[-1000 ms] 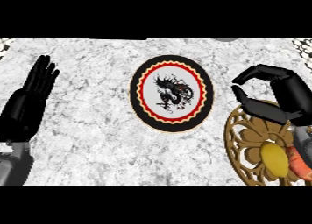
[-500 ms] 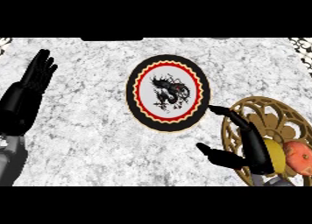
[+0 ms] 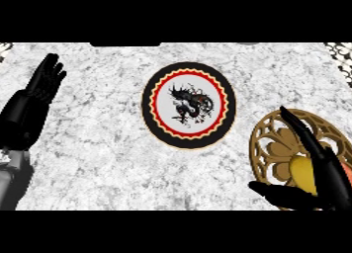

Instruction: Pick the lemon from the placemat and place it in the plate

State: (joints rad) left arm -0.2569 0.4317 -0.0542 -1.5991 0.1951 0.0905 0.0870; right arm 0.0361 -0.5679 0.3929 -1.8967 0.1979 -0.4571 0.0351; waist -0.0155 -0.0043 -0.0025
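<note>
The right hand (image 3: 321,168) covers only a small part of the lemon (image 3: 301,170); most of it shows. An orange-red fruit is behind the hand. The placemat (image 3: 277,148) is cut off by the view's right edge.

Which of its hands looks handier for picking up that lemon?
The right hand: it is open right over the lemon on the placemat. The left hand rests open at the view's left edge.

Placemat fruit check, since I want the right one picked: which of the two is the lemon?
The yellow fruit, lying on the gold placemat just left of the right hand; the orange-red fruit peeks out on the hand's other side.
</note>
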